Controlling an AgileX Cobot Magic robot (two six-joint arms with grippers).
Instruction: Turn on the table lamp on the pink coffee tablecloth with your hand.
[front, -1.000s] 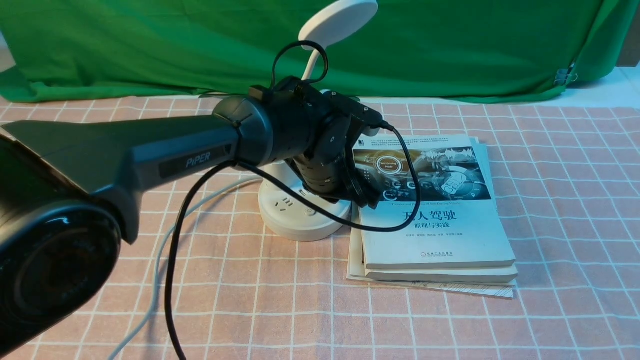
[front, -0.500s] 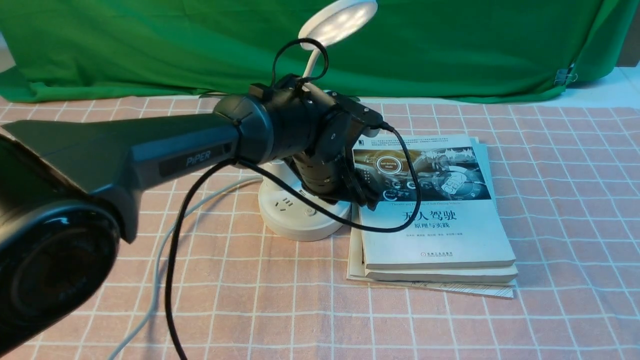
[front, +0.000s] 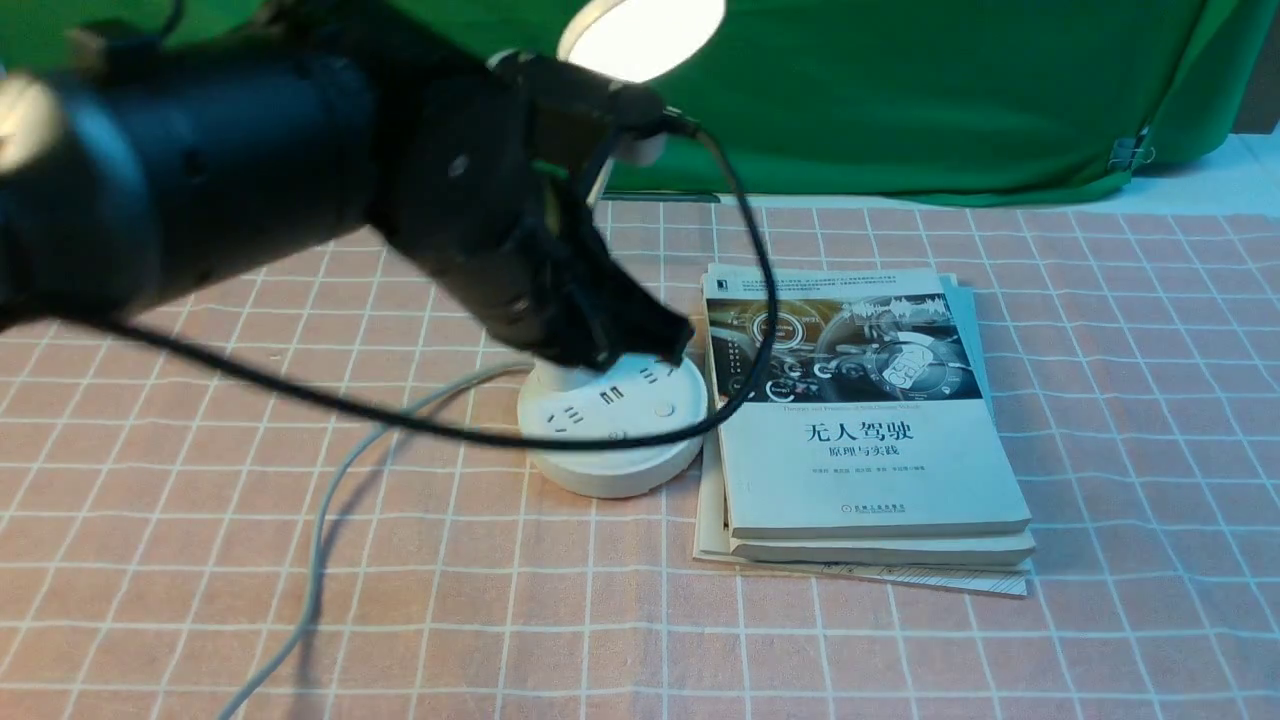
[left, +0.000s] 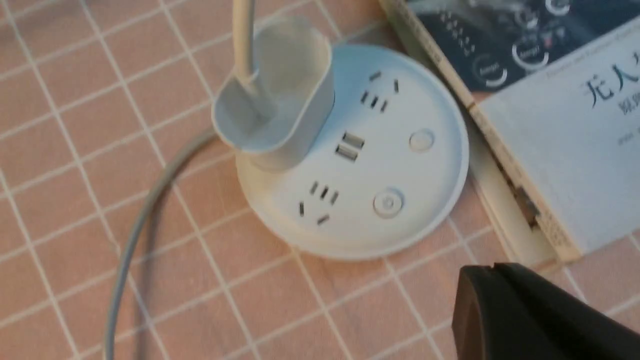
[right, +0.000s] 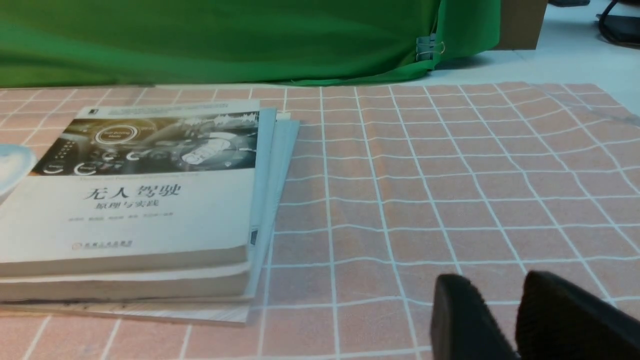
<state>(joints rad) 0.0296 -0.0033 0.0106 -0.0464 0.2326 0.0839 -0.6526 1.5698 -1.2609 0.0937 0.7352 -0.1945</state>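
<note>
Evidently done: table lamp (front: 612, 440) glows near middle of pink coffee tablecloth (front: 1100, 400); left claw (front: 660, 345) pinched together, empty, hovering over base. Remaining: retreat.

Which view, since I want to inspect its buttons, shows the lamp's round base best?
The left wrist view: the lamp's base shows from above, clear of the arm, both buttons and sockets visible, slightly blurred. In the front view the left arm and its black cable cross it. The right wrist view catches only a pale sliver.

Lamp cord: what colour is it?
The cord is grey, clearest in the left wrist view.
</note>
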